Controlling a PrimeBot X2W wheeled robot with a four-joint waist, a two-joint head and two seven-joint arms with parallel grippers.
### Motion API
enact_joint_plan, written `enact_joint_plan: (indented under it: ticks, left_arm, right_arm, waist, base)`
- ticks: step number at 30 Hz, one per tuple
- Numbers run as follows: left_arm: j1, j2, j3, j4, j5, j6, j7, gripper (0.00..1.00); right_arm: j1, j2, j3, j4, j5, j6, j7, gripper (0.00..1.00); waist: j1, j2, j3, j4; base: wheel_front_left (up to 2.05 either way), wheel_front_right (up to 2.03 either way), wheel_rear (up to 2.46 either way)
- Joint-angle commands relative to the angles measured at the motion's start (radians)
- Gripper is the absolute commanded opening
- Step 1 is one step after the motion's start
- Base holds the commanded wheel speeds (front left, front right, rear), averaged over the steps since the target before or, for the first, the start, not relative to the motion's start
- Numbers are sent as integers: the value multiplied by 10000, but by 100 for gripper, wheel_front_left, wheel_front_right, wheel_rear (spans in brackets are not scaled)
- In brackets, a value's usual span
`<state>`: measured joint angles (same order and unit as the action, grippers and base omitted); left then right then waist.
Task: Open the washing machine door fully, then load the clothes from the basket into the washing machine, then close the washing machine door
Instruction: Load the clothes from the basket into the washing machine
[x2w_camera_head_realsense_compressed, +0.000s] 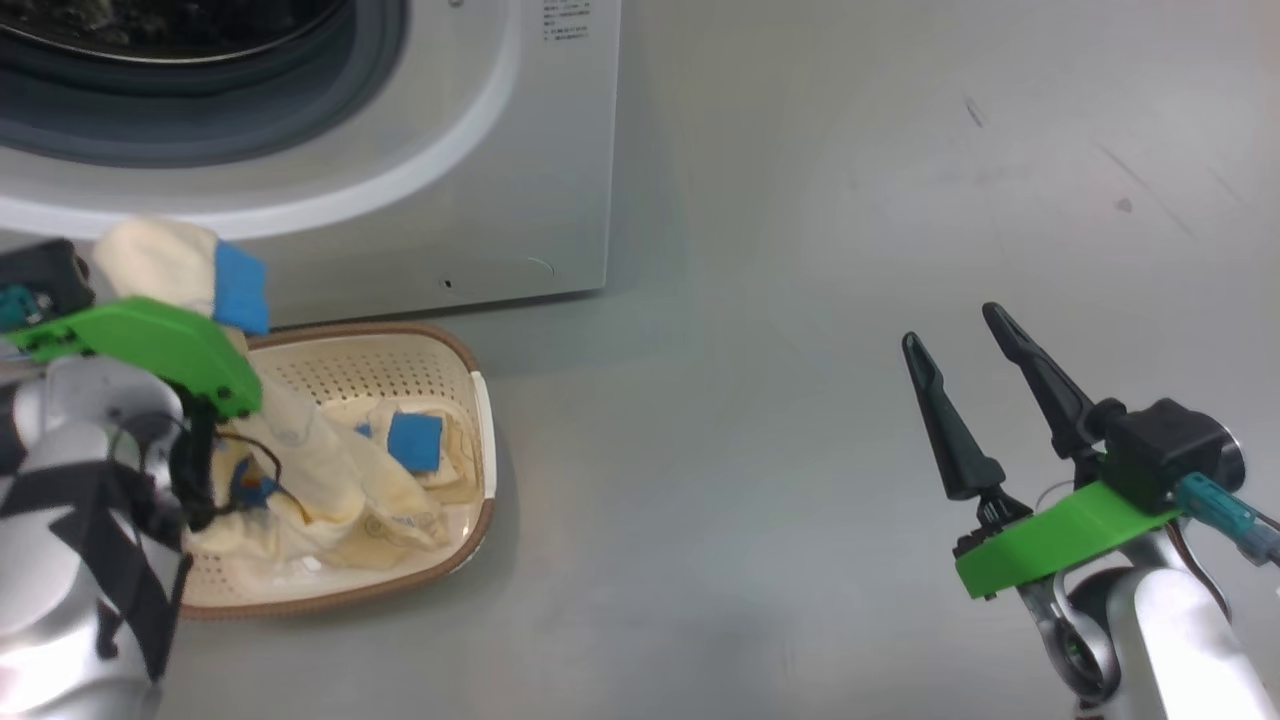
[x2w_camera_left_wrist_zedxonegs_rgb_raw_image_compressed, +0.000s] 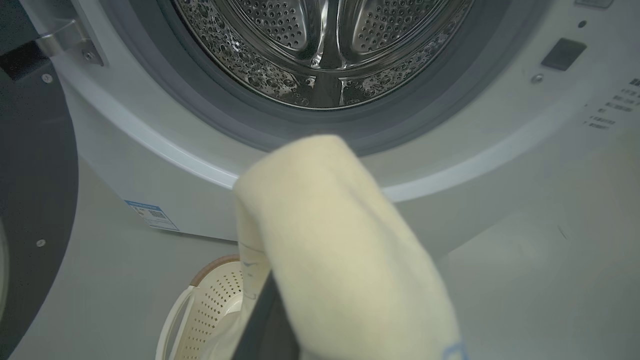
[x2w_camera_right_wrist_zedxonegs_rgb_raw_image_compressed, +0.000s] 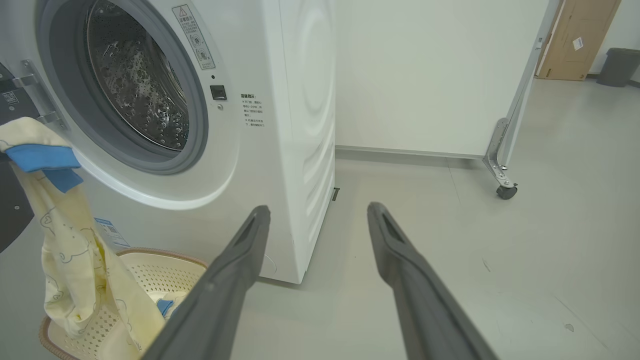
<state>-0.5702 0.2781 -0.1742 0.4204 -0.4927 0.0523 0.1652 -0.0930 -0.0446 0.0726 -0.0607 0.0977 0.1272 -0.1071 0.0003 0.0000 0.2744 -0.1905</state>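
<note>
Left hand: we see our left hand (x2w_camera_left_wrist_zedxonegs_rgb_raw_image_compressed: 272, 316) closed tight on the clothes (x2w_camera_head_realsense_compressed: 160, 262), whose cream fabric wraps over both fingers and hides their tips.
Clothes: the gripped end, with its bright blue patch (x2w_camera_head_realsense_compressed: 240, 290), is raised in front of the machine's lower front panel; the rest hangs down in a long fold into the basket (x2w_camera_head_realsense_compressed: 360, 372), where more cream fabric and a second blue patch (x2w_camera_head_realsense_compressed: 414, 442) lie.
Basket: it stands on the floor (x2w_camera_head_realsense_compressed: 800, 520) just in front of the washing machine (x2w_camera_head_realsense_compressed: 500, 150), its far rim close to the machine's base.
Washing machine: we look from our left wrist into the open mouth, a grey gasket ring (x2w_camera_left_wrist_zedxonegs_rgb_raw_image_compressed: 210, 107) around the steel drum (x2w_camera_left_wrist_zedxonegs_rgb_raw_image_compressed: 325, 50); a blue label sticker (x2w_camera_left_wrist_zedxonegs_rgb_raw_image_compressed: 150, 215) sits low on the front.
Washing machine door: swung open, its dark inner face (x2w_camera_left_wrist_zedxonegs_rgb_raw_image_compressed: 35, 175) stands at the left edge of our left wrist view.
Right hand: our right hand (x2w_camera_head_realsense_compressed: 950, 328) has its two dark fingers spread wide apart, gripping nothing, held above bare floor well to the right of the basket and the machine.
</note>
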Motion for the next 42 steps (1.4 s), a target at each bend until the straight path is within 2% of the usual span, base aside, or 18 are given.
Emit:
enact_joint_plan:
  ticks: [1,8,16,21,24,30,35,36,40,42]
  left_arm:
    - [-932,610,448,-196,-35,-58,177,0]
    - [-3441,1539,615,641,-129,-259,1582,0]
    - [-5778,2360,633,1250,-345,-289,3815,0]
    - [-6858,2992,483,1155,-108,-347,4591,0]
    - [-7492,3362,360,986,190,-416,4598,0]
    - [-8470,3769,243,1026,605,-632,3916,0]
    - [-9395,4051,-59,1295,1038,-1269,2259,0]
    - [-9395,4051,-59,1295,1038,-1269,2259,0]
    - [-9749,4309,-318,1142,1837,-1226,321,0]
    - [-9886,4366,-335,1193,2136,-1022,-582,0]
  right_arm:
    - [-453,-57,249,-247,111,35,-164,100]
    - [-1066,-57,414,179,447,35,-686,100]
    - [-1770,-57,612,557,765,35,-1166,100]
    - [-2073,-57,767,791,938,35,-1368,100]
    - [-2226,-57,867,933,1066,35,-1443,100]
    - [-2454,-57,1018,1108,1305,35,-1516,100]
    - [-2665,-57,1234,1224,1642,35,-1541,100]
    - [-2665,-57,1234,1224,1642,35,-1541,100]
    - [-2759,-57,1298,1171,1825,35,-1544,100]
    - [-2797,-57,1322,1176,1882,35,-1544,100]
  waist:
    - [-3,0,692,-390]
    - [-3,0,2021,-1000]
    - [-3,0,3430,-1600]
    - [-3,0,4072,-1932]
    - [-3,0,4431,-2110]
    - [-3,0,4958,-2404]
    - [-3,0,5427,-2743]
    - [-3,0,5427,-2743]
    - [-3,0,5683,-2919]
    - [-3,0,5782,-2979]
  base:
    - [0,0,0]
    - [0,0,0]
    - [0,0,0]
    - [0,0,0]
    - [0,0,0]
    - [0,0,0]
    - [0,0,0]
    - [0,0,0]
    - [0,0,0]
    - [0,0,0]
